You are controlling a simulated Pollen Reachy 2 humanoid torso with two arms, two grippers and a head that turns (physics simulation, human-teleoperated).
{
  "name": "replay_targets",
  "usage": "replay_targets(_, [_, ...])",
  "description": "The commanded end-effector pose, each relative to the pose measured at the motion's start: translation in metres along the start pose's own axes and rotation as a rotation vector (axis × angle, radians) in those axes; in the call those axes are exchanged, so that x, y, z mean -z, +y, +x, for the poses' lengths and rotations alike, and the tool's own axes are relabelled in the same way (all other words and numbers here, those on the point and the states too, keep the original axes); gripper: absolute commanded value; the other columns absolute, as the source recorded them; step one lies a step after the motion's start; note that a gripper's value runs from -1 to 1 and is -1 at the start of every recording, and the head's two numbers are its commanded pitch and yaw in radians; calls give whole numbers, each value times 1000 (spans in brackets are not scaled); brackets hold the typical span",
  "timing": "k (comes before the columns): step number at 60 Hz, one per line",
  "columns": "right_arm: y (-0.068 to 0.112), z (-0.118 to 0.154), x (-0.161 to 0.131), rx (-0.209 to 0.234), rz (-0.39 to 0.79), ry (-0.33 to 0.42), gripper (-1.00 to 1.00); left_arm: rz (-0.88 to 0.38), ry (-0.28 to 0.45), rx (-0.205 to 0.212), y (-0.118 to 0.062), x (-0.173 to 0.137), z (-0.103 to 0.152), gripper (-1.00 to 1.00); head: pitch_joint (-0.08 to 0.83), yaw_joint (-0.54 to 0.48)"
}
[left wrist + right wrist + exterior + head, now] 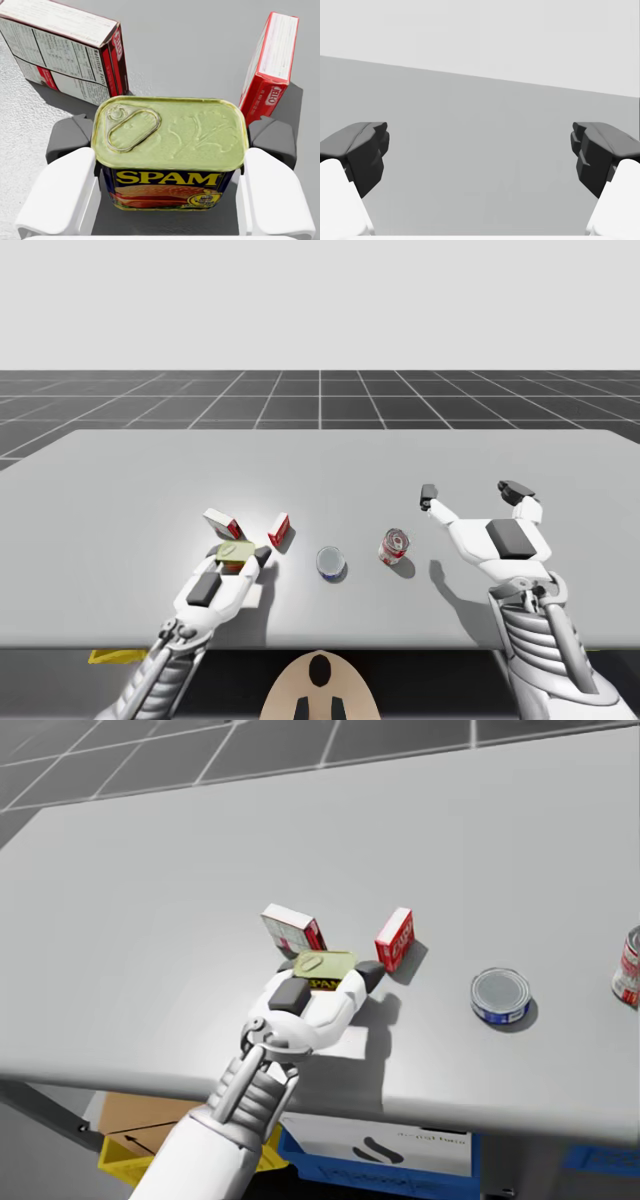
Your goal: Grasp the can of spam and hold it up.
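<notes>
High view: the left gripper [236,558] sits near the table's [120,490] front edge, left of centre, clamped around the spam can [234,554]. A wider red-and-white box [222,524] and a narrow red box [279,530] stand just behind, so approach from the front appears the sensible line. A blue flat tin [331,562] and a red can [395,546] stand apart to the right. The right gripper [472,495] hangs spread wide over the right side, holding nothing, evidently parked clear. Head view: the can sits lid up between the fingers. Left wrist view: both dark pads [70,139] press its narrow ends, a hold judged fit for raising; whether it is clear of the table cannot be told. Right wrist view: fingers apart, table surface ahead.
</notes>
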Motion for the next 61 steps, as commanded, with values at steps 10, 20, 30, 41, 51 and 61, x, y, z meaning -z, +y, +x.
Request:
replay_targets(10, [-1,-1,-1,3,-8,3,-1000,-4,-7,-38,-15,-5,-6,1000,536,340])
replay_targets(20, [-1,-2,-1,4,-7,7,-1000,-7,-10,-32,-15,-6,-5,1000,403,351])
replay_targets(30, [-2,0,-2,15,-8,4,-1000,-36,-14,-48,-12,-12,1,1000,336,363])
replay_targets(41, [-5,1,-2,38,0,3,-1000,-65,-112,-25,-4,-42,50,1000,320,362])
replay_targets(51, [-6,2,-1,43,2,0,-1000,-128,-203,39,4,-75,103,1000,315,363])
replay_targets(61, [-7,1,-1,51,18,11,-1000,-123,-335,123,5,-106,156,1000,312,368])
